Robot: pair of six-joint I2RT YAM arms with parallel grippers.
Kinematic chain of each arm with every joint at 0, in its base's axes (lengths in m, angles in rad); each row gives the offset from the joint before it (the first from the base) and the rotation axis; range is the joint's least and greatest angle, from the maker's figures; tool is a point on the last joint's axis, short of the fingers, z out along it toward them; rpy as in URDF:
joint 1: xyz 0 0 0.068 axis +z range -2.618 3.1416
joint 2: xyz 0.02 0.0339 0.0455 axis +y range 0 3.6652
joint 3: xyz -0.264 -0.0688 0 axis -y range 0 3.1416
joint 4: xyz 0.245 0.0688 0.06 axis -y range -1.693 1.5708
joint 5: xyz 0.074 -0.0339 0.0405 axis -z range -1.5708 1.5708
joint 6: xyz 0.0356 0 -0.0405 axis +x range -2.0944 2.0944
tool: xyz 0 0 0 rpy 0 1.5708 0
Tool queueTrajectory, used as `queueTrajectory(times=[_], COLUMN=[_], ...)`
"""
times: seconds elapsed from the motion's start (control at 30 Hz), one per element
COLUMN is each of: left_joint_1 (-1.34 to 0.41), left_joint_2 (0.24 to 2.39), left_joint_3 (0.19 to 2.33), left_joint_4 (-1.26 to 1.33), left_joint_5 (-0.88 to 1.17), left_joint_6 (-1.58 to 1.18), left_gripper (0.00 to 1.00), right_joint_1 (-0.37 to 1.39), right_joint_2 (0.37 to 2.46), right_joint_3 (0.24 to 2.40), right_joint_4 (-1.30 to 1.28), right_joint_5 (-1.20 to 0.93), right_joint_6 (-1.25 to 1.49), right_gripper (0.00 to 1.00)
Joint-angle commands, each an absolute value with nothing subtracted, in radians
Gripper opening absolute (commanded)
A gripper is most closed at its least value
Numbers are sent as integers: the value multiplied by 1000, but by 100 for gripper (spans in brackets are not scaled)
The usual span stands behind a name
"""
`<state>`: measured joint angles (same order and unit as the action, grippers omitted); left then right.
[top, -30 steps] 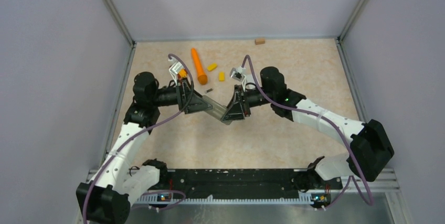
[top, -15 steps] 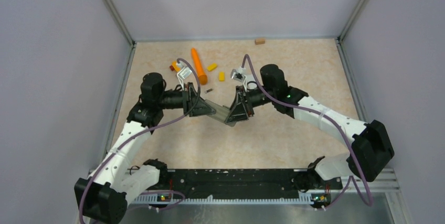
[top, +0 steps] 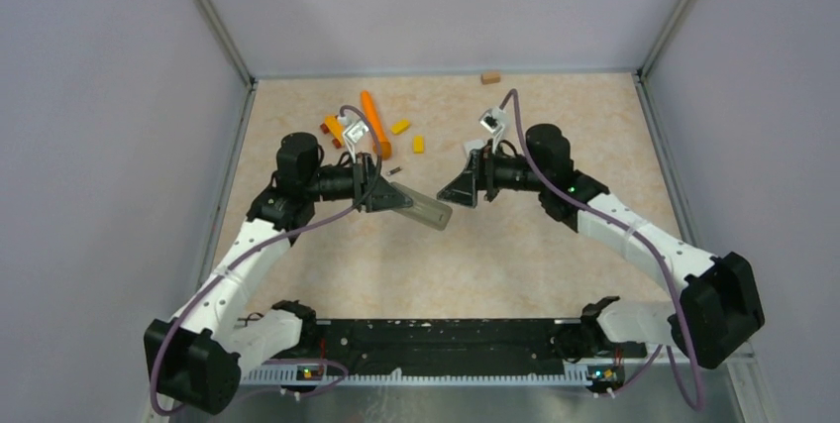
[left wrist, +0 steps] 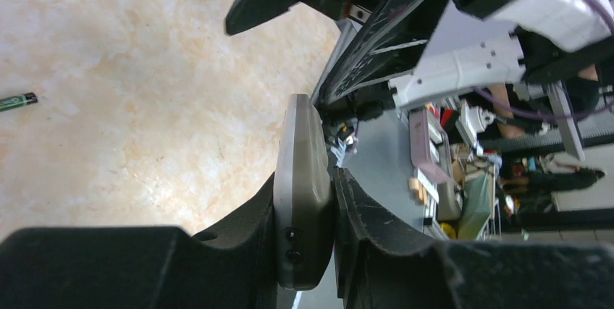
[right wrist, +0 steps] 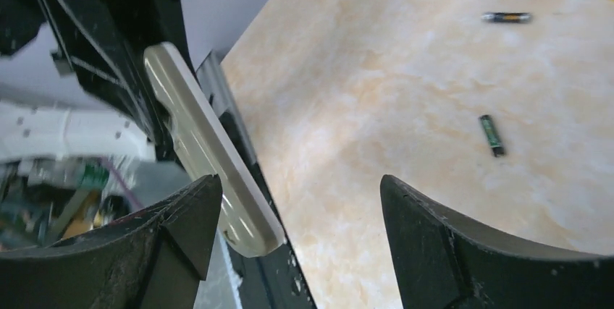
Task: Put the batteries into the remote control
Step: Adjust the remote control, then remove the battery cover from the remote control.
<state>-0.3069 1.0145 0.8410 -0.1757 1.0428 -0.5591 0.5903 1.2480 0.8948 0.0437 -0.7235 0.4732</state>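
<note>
Left gripper (left wrist: 305, 179) is clamped on the remote (left wrist: 300, 142), with a finger on each flat face at one end. The rest of the remote sticks out toward the right arm, held flat above the table (top: 515, 264).

Right gripper (right wrist: 298, 182) has its fingers spread wide with nothing between them. It faces the free end of the remote from just beside it. The overhead view shows a small gap, so no contact. In the right wrist view the remote's end sits next to one finger, outside the jaws.

Two batteries (right wrist: 491, 135) lie loose on the table past the grippers. One is nearer the right gripper, and the other (right wrist: 507, 17) is further out, well apart from it. The left wrist camera also catches a battery with a green wrap at its frame edge, flat on the table. I can't tell which one it is.

Beyond those is a clutter group: orange carrot-shaped piece (top: 371, 118), two yellow blocks (top: 400, 127), and a small orange toy car, all near the left arm's wrist. I can't see the remote's battery bay in any view.

At the far edge is a small tan block (top: 489, 77), alone by the back wall.
</note>
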Motion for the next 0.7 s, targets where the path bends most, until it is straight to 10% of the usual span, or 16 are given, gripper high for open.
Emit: queueTrajectory(times=[0.0, 0.3, 0.67], left_joint_1=[-311, -407, -442], left_joint_2=[1052, 1214, 1343], left_joint_3=[788, 649, 504], left_joint_4=[2, 245, 347], left_joint_5=[884, 612, 540], left_joint_6=[-741, -903, -909], left_gripper=[0, 0, 0], right_joint_1=[575, 630, 700], right_joint_2=[1141, 1116, 1275], right_joint_3=[855, 659, 606], right_joint_4=[61, 216, 192], right_joint_5=[-353, -220, -125], right_joint_6=[655, 920, 1011], right_gripper=[80, 43, 43])
